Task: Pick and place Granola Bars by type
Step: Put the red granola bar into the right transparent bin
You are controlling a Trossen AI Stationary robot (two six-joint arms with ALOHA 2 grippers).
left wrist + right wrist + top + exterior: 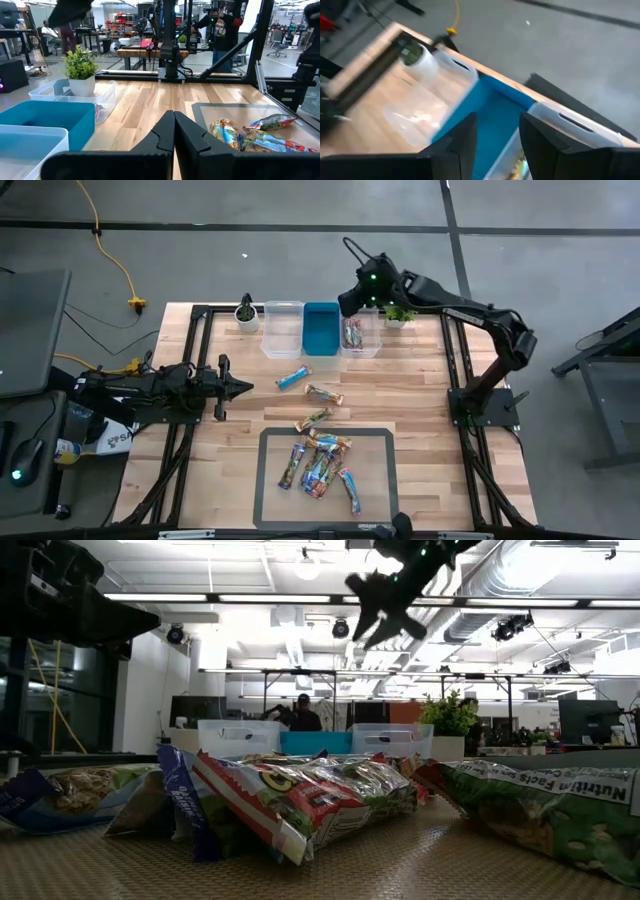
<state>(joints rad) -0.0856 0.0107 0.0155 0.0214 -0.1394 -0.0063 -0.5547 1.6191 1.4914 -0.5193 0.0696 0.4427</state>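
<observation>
Several Granola Bars (320, 465) lie heaped on a dark mat (268, 480) near the table's front edge. More lie loose on the wood: a blue one (293, 378) and brown ones (323, 394), (314, 420). At the far edge a few bars (352, 333) lie in the right clear bin (362, 348). My right gripper (346, 302) hangs high over the bins, open, with nothing between its fingers (465, 137). My left gripper (240, 387) rests shut at the table's left, pointing level, toward the loose bars.
A row of bins stands at the far edge: a clear one (282, 328), a blue one (321, 328) and the right clear one. A small potted plant (246, 313) stands left of them and another (398, 313) to their right. A person (303, 715) shows beyond the table.
</observation>
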